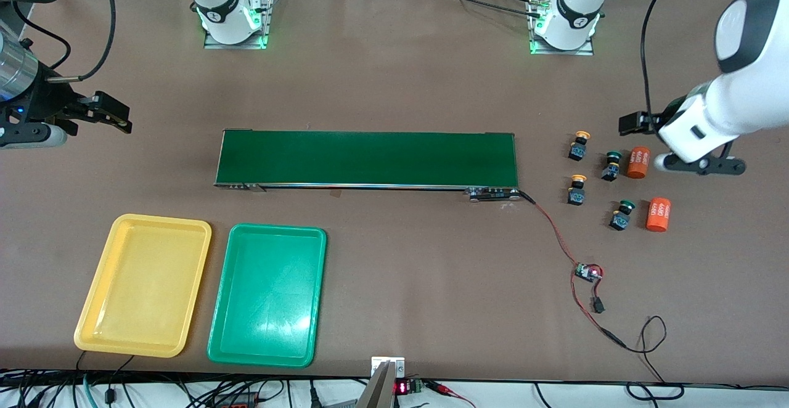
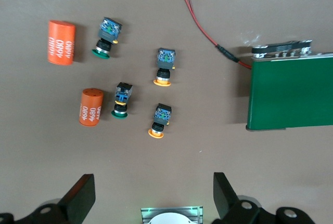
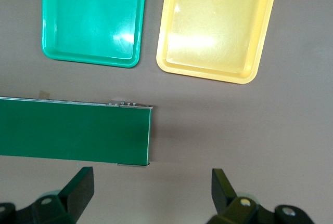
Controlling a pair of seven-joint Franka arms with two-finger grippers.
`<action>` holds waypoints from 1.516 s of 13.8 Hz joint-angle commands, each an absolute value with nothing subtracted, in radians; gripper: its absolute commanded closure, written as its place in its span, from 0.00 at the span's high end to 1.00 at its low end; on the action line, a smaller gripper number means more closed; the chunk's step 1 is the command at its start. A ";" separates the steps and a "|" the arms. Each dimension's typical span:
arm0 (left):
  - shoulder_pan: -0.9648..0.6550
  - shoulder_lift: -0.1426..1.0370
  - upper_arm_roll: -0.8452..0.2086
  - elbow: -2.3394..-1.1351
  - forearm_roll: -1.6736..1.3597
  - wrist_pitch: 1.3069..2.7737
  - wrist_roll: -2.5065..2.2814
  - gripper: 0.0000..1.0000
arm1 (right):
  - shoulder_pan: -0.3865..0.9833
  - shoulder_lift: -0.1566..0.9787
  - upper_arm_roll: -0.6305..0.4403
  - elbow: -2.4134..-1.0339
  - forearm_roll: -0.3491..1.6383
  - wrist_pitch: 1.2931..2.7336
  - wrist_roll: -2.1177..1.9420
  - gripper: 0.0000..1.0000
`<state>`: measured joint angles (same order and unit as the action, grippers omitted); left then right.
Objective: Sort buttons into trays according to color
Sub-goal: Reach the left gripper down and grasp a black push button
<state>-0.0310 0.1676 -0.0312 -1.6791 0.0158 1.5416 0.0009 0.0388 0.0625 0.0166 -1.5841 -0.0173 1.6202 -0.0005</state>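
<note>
Brown table (image 1: 394, 75), both arm bases along one edge, cables along the camera edge. A long dark-green belt (image 1: 367, 158) lies across the middle, wired to a small circuit board (image 1: 587, 271) by a red lead (image 1: 555, 232).

Trays: yellow tray (image 1: 143, 285) and green tray (image 1: 268, 294) sit side by side, near but apart, nearer the camera than the belt, toward the right arm's end. Both are bare inside. In my judgement they sit there to suit the right arm's reach.

Buttons: all four lie on the table off the belt's end, toward the left arm's end. Far yellow button (image 1: 578, 145), near yellow button (image 1: 577, 189), far green button (image 1: 611, 166), near green button (image 1: 621, 214). Each has a round mushroom cap on a black-and-blue blocky body, and each lies on its side. They are apart from one another. Two orange cylinders (image 1: 639, 161) with white print lie just beside the green ones; they are not task items.

Left gripper (image 2: 153, 195): fingers spread wide, holding nothing, raised over the table beside the button cluster.

Right gripper (image 3: 152, 193): fingers spread wide, holding nothing, raised over the table off the belt's other end; this arm waits.

Finding: no button sorted yet.
</note>
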 commanded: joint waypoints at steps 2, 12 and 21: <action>-0.025 0.277 -0.025 -1.693 0.041 1.667 0.092 1.00 | 0.040 0.078 0.009 -1.572 -0.023 1.608 -0.006 1.00; -0.018 0.388 -0.025 -2.091 0.090 2.414 0.122 0.98 | 0.037 0.113 0.009 -1.572 -0.018 1.601 0.014 1.00; -0.020 0.477 -0.026 -2.100 0.089 2.473 0.149 0.53 | 0.031 0.121 0.006 -1.572 -0.006 1.603 0.012 1.00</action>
<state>-0.0249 0.4783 -0.0251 -2.0964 0.0751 2.4659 0.1389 0.0308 0.1185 0.0092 -1.5844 -0.0167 1.6167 0.0024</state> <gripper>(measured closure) 0.286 0.000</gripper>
